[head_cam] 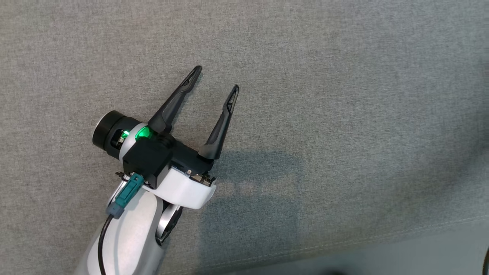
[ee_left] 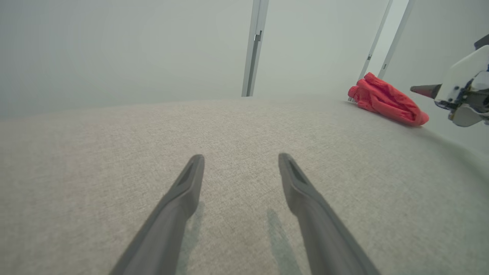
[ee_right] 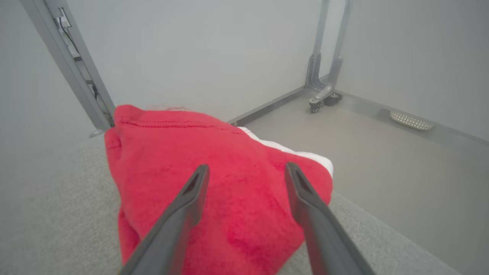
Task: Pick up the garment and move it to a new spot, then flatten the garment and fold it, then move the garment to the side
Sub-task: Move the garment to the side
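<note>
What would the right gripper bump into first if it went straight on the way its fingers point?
Most likely the red garment. It lies bunched on the grey cushion directly ahead of the right gripper, which stands open. How near it is, the picture doesn't settle.

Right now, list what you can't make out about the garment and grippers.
Left wrist view: the garment is far and small; folds unreadable.
Right wrist view: its near edge is hidden behind the fingers of the right gripper and cut by the bottom edge.
Left wrist view: the right gripper is cut by the right edge.
Head view: the bottom edge cuts the arm behind the left gripper.
</note>
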